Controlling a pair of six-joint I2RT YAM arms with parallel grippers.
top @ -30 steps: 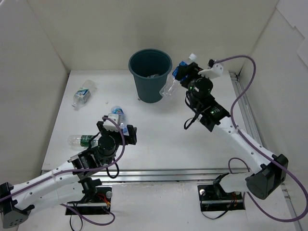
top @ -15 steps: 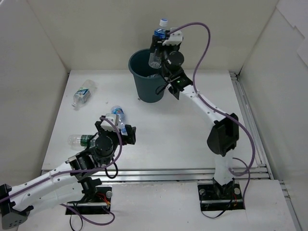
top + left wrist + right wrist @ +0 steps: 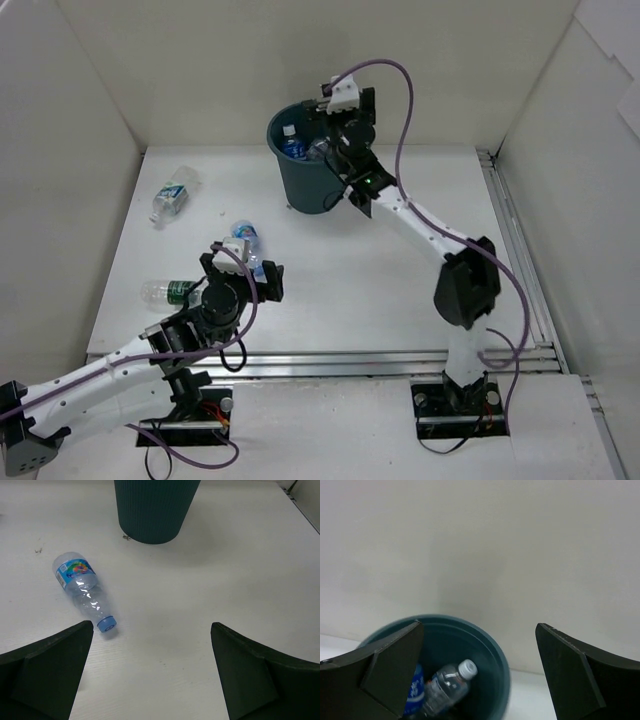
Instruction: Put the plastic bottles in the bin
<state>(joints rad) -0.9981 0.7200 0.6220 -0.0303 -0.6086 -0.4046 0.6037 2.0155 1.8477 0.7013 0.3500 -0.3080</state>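
The dark teal bin [image 3: 277, 160] stands at the back middle of the table. My right gripper [image 3: 333, 128] hovers over its right rim, open, with nothing between the fingers. In the right wrist view a clear bottle [image 3: 446, 684] with a white cap lies inside the bin [image 3: 498, 655] beside a blue label. My left gripper [image 3: 244, 268] is open well above the table. Just ahead of it lies a blue-capped bottle [image 3: 82, 586], also visible from above [image 3: 244, 238]. A green-label bottle [image 3: 170, 291] lies to the left gripper's left. A third bottle [image 3: 172, 193] rests at the far left.
White walls enclose the table at the back and on both sides. A metal rail [image 3: 505, 235] runs along the right edge and another along the front. The bin's base [image 3: 152, 515] shows ahead in the left wrist view.
The right arm swung left from beside the bin to above it, opened, and let its bottle fall into the bin. The left arm has hardly moved.
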